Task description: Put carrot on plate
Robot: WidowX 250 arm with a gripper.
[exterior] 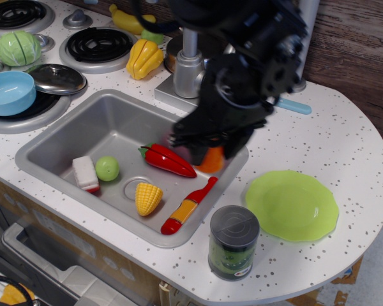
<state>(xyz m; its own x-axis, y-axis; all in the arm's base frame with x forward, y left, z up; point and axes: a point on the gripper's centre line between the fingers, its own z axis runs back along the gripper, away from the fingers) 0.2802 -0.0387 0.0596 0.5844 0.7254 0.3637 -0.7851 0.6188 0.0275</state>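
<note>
My black gripper (210,148) is shut on the orange carrot (212,160) and holds it in the air over the right end of the sink, above its rim. The carrot's orange body sticks out below the fingers. The lime-green plate (292,205) with the wavy rim lies flat on the white counter to the right and front of the gripper, apart from it and with nothing on it.
The sink (57,137) holds a red chili pepper (168,160), a yellow corn cob (147,197), a green ball (106,168), a sponge (85,173) and a red-and-yellow bottle (189,206). A tin can (232,242) stands left of the plate. A blue bowl (9,92) sits on the stove.
</note>
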